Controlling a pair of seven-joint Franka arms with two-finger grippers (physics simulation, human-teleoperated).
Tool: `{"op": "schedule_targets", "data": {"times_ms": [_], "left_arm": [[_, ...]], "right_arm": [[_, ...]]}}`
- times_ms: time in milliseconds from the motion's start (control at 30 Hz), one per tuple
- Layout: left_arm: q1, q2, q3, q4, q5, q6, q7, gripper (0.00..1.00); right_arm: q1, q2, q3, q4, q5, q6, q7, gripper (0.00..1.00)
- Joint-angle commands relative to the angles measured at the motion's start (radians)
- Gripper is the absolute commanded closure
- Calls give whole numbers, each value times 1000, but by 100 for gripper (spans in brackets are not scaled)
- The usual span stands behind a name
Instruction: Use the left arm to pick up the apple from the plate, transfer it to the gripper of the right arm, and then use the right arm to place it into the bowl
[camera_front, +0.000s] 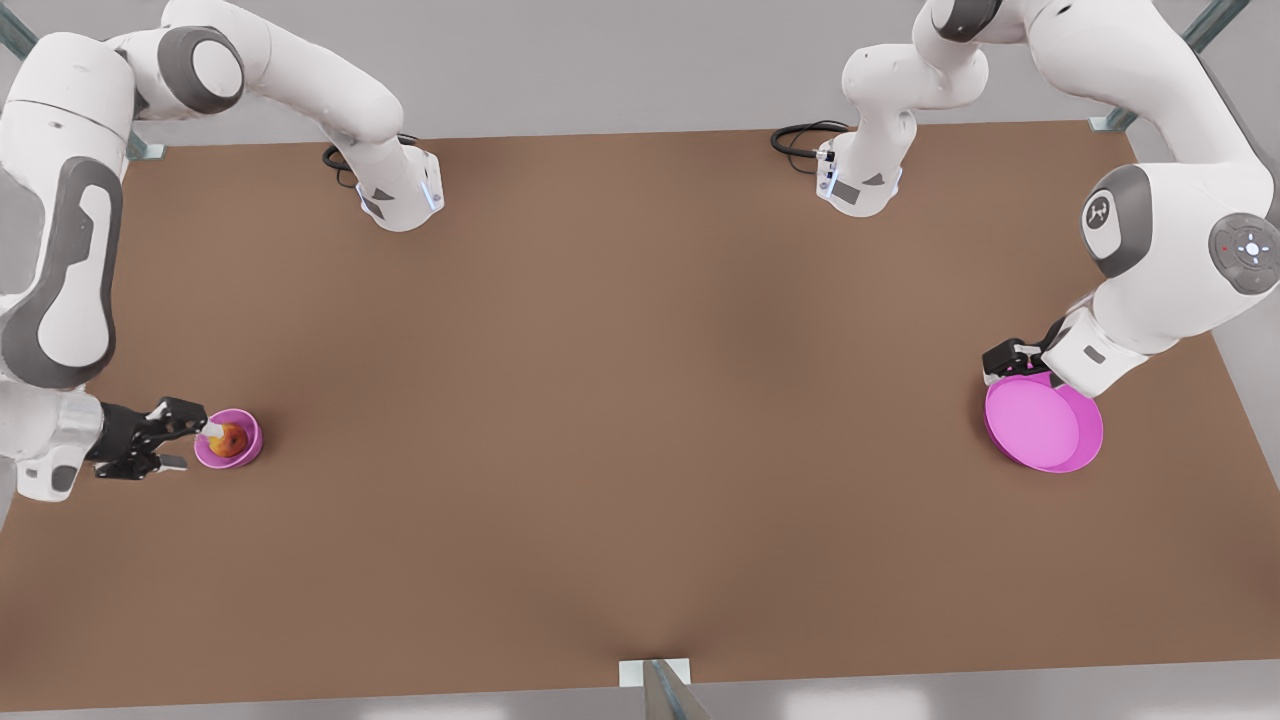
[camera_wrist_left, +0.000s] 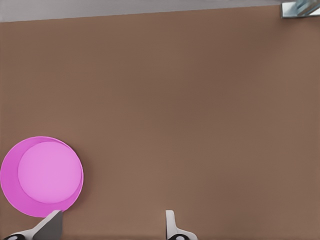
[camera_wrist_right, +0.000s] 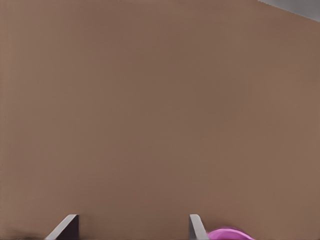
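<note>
The apple (camera_front: 231, 439) lies inside the small bowl (camera_front: 250, 450), just beside the right gripper (camera_front: 188, 440), whose fingers stand apart. The left gripper (camera_front: 1012, 364), also spread, waits at the empty plate (camera_front: 1085, 445), well apart.

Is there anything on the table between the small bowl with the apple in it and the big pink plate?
No. In the front view, only bare brown table stretches between the bowl, which holds the apple, and the plate.

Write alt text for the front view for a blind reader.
An apple lies in a small pink bowl at the front view's left, the right gripper open beside it; the left gripper hovers by the empty plate opposite.
</note>
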Motion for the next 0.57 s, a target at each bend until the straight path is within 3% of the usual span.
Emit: {"op": "schedule_targets", "data": {"times_ms": [0,33,67,100,133,267,333,533], "left_arm": [[-3,-1,0,1,3,0,-49,0],[-3,-1,0,1,5,1,-48,0],[-2,-1,0,1,5,1,-42,0],[0,0,0,4,8,6,-40,0],[6,5,1,14,11,18,-37,0],[9,-12,1,31,2,6,-23,0],[15,-58,3,4,2,-43,13,0],[10,-58,3,4,5,-43,10,0]], "right_arm": [[14,-117,86,-48,-158,-63,579,14],[100,-208,31,-79,-158,-58,608,10],[530,-332,-437,-109,-69,-72,622,7],[757,-383,-706,-145,9,-72,613,5],[780,-408,-724,-171,5,-49,613,0],[789,-352,-702,-116,0,-24,647,0],[867,-329,-774,-91,5,-30,648,0],[861,-314,-776,-99,37,-21,694,0]]}}
